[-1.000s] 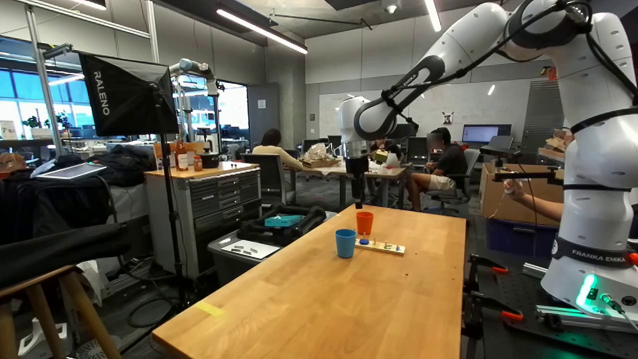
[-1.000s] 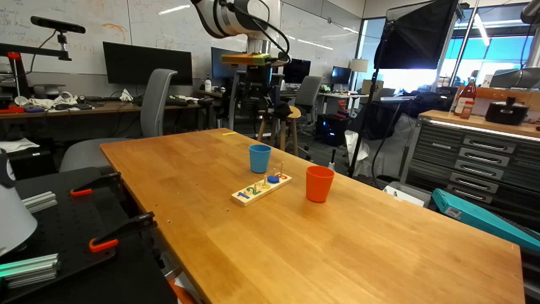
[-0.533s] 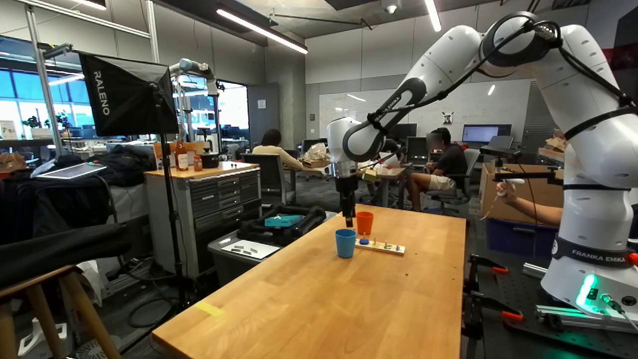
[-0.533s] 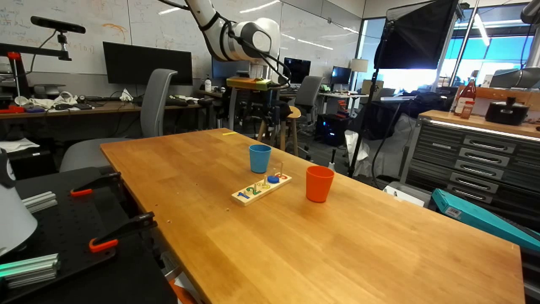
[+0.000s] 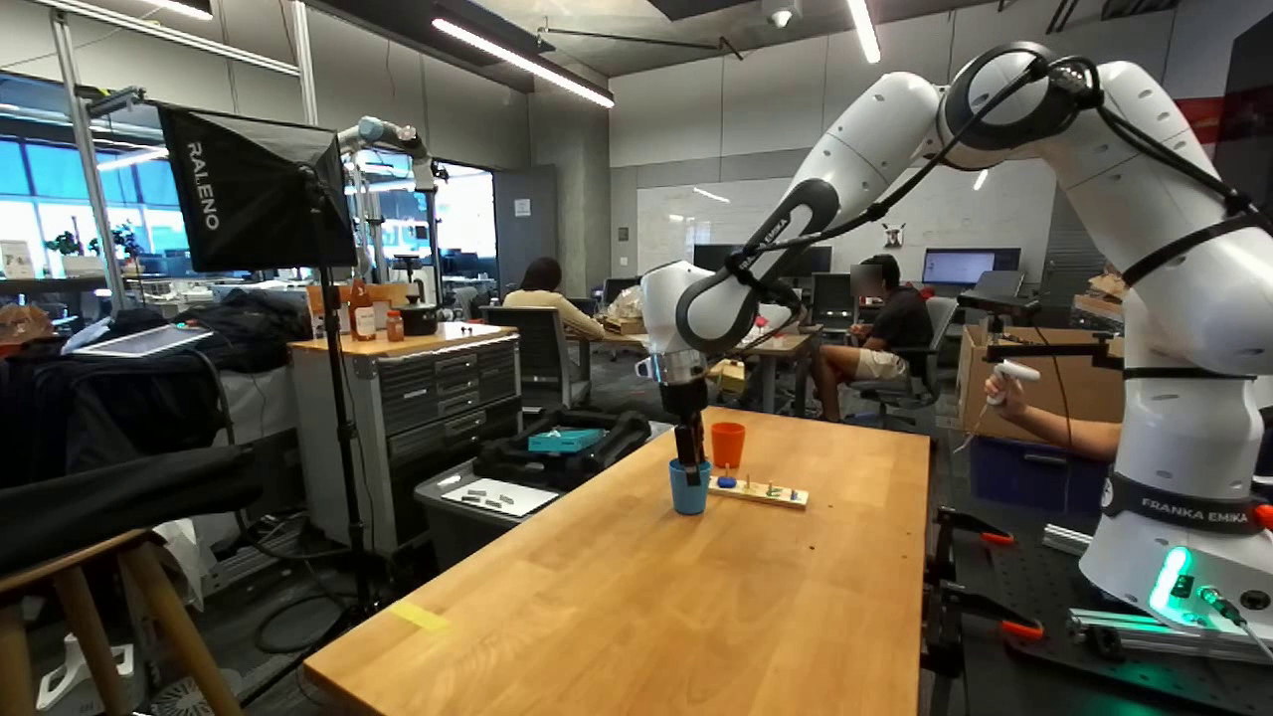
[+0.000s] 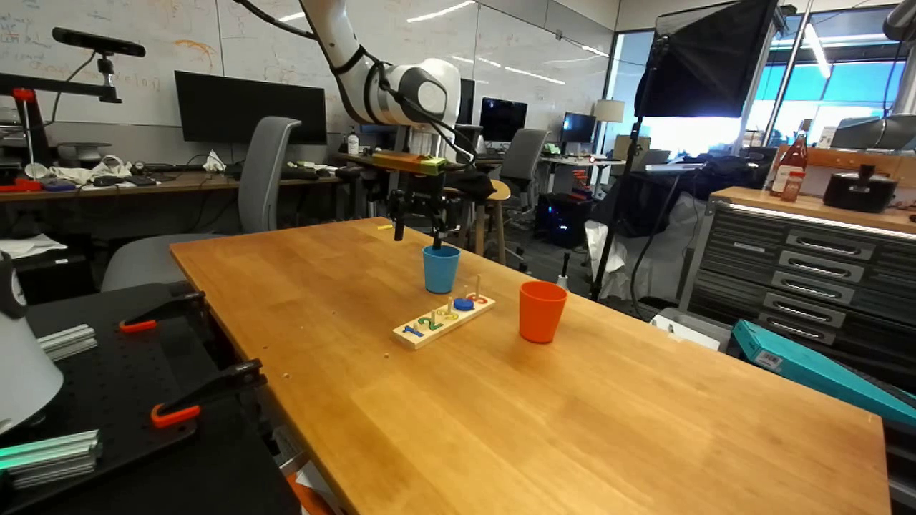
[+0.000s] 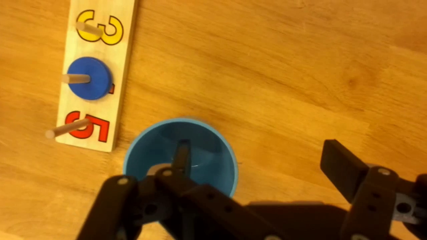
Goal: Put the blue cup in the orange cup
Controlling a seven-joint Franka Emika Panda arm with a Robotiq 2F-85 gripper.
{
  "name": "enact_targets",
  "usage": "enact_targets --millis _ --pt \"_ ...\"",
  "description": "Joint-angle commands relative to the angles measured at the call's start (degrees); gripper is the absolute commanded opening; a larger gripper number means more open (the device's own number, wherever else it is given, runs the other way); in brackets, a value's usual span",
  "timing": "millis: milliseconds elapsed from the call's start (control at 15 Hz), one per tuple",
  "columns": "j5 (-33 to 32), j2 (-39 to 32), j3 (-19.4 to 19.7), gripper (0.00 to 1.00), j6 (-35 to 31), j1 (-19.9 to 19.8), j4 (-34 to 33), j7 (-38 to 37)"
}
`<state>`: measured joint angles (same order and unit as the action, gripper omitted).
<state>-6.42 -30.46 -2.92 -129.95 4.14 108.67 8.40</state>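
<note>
The blue cup (image 5: 686,500) stands upright on the table; it also shows in an exterior view (image 6: 440,273) and the wrist view (image 7: 215,163). My gripper (image 6: 418,242) is open, with nothing between its fingers. In the wrist view, one finger of the gripper (image 7: 258,146) is over the blue cup's mouth and the other is outside it, with the near rim between them. I cannot tell how deep the finger reaches. The orange cup (image 5: 729,445) stands upright, apart from the blue cup; it also shows in an exterior view (image 6: 542,312). It is out of the wrist view.
A wooden number board (image 6: 438,330) with upright pegs and a blue disc (image 7: 96,88) lies beside the blue cup, toward the orange cup. Black clamps with orange ends (image 6: 179,415) sit on the table's robot-side edge. A softbox lamp (image 5: 259,189) stands beyond the table.
The arm has come down and across toward the blue cup, from above the table's far end to the cup's rim. Both cups and the board have not moved.
</note>
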Motion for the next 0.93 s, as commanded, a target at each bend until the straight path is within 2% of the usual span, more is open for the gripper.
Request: enact_targets --millis 0,67,133,200,733,867 --pt "-0.32 -2.34 -0.04 1.00 -1.16 0.24 -1.39 -1.00" --pt "-0.35 -2.74 -0.04 1.00 -1.67 0.22 -1.27 -0.94" --pt "-0.76 -3.10 0.06 0.75 -2.49 0.32 -1.01 -0.79" --pt "-0.78 -3.43 0.03 0.74 -2.88 0.33 -1.02 -0.69" --pt "-0.07 -4.15 0.04 0.11 -3.51 -0.27 -2.08 -0.45" --pt "0.17 -4.17 0.12 0.06 -3.20 -0.63 -2.80 -0.39"
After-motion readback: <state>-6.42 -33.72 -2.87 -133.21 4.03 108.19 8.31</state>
